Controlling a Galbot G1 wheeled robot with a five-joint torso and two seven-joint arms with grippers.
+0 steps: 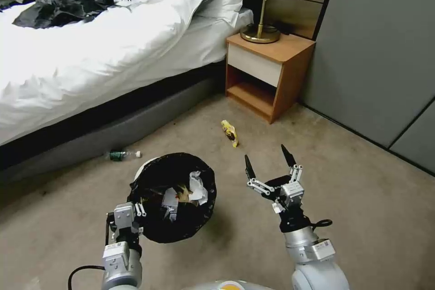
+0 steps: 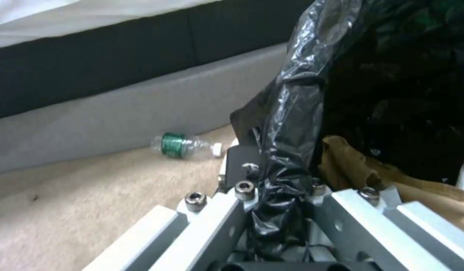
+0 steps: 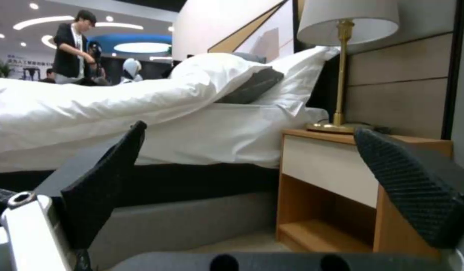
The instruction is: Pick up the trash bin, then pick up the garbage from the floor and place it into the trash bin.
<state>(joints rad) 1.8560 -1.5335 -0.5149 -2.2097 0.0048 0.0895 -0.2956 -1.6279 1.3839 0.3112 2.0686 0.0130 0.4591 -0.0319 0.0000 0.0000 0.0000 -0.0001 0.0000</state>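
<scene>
Closest to me, my left gripper is pinched onto the bag-lined rim of the trash bin, holding it tilted so the mouth faces up toward the head camera; paper scraps and a brown cardboard piece already lie inside. My right gripper hovers beside the bin, above the carpet, fingers spread wide and holding nothing. Ahead and to the left of that open gripper, toward the nightstand, lies the yellow wrapper, its long axis running roughly away from me. I judge the right arm clearly nearer to it. Farther left, against the bed base, the green-labelled bottle lies on its side, at an angle to the base.
</scene>
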